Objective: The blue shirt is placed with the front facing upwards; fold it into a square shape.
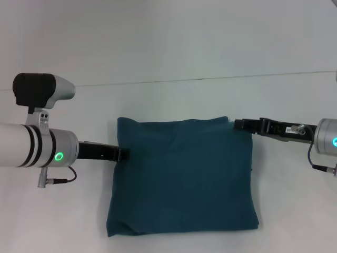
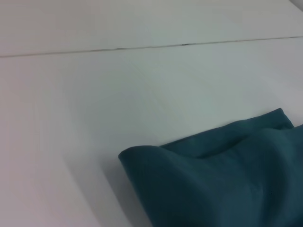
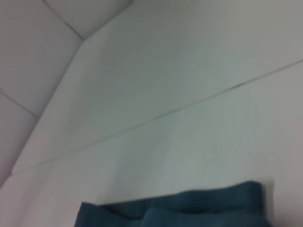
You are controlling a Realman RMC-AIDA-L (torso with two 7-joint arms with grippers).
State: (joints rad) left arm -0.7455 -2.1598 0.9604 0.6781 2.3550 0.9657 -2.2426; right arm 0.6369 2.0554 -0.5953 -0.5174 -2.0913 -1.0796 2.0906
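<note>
With the blue shirt [image 1: 181, 176] already lying as a near-square on the white surface [image 1: 168, 47], you are at the closing step.
Your left end effector [image 1: 122, 154] touches its left edge, your right end effector [image 1: 238, 125] its far right corner; I cannot tell whether either is spread or pinching cloth; next, you likely let go, lift clear, and smooth the puffy far edge if needed.

Overhead head view, low wrist views

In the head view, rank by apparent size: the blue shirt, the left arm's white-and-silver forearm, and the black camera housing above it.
1. The blue shirt, folded, largest.
2. The left forearm.
3. The black camera housing, smallest.
The arm parts sit nearer the camera, so they look bigger than they are.
</note>
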